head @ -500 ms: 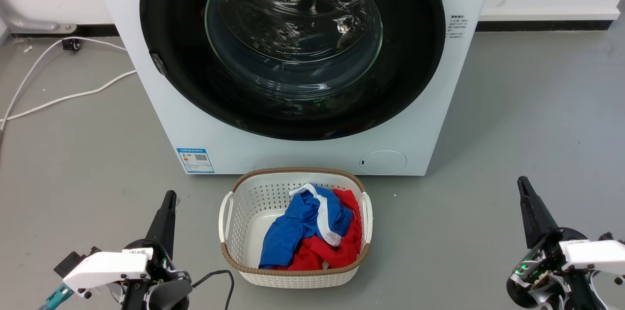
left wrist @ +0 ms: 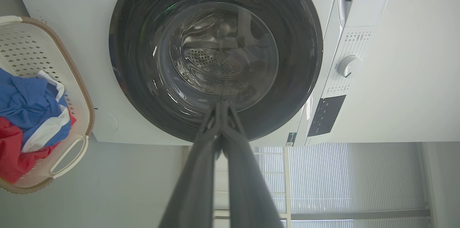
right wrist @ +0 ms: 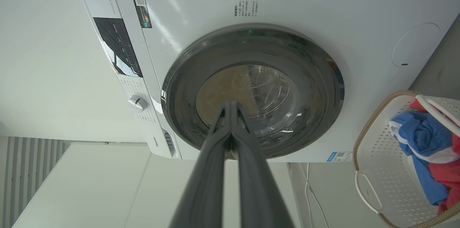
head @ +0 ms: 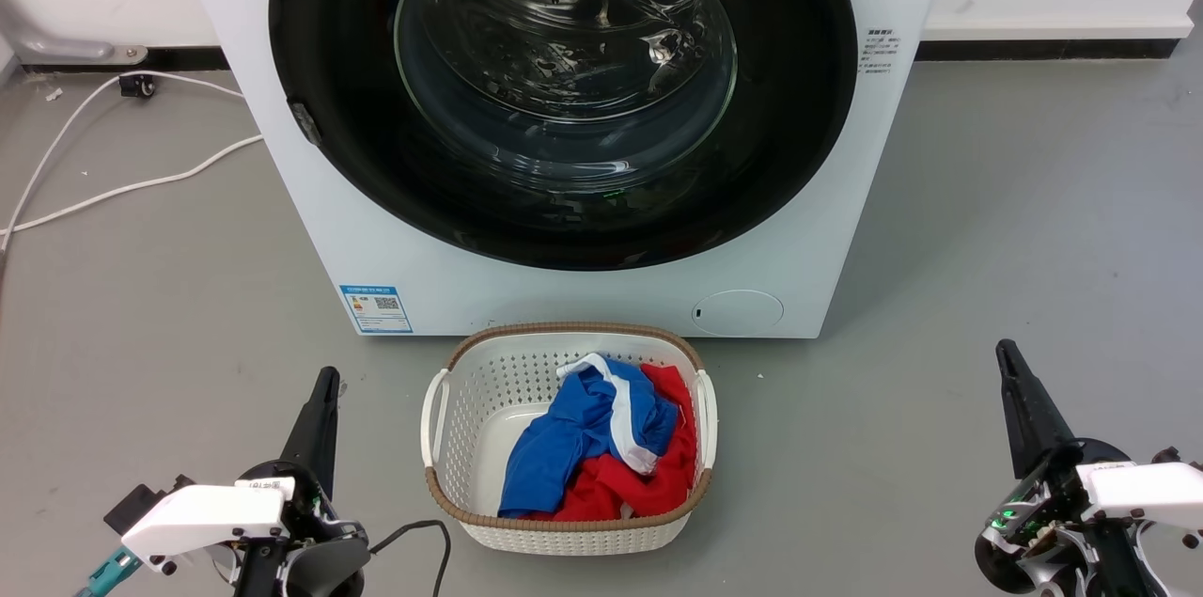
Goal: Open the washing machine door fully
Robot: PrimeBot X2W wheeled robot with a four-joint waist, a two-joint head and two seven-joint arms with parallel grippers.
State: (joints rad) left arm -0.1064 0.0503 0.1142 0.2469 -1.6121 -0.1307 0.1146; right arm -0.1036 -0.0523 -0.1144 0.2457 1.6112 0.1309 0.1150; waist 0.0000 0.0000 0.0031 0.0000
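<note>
One washing machine door (head: 564,80), round and glossy black, lies closed flat against the front of the white washing machine (head: 564,301). A white basket (head: 573,331) of blue and red clothes (head: 587,451) stands just before it on the grey floor (head: 1015,202). Left gripper (head: 326,378) and right gripper (head: 1005,351) hang low, well apart from the door, fingers pressed together, gripping nothing.

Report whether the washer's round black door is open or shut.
Shut. The round glossy black door sits flush on the white boxy washing machine, no gap at its rim.
</note>
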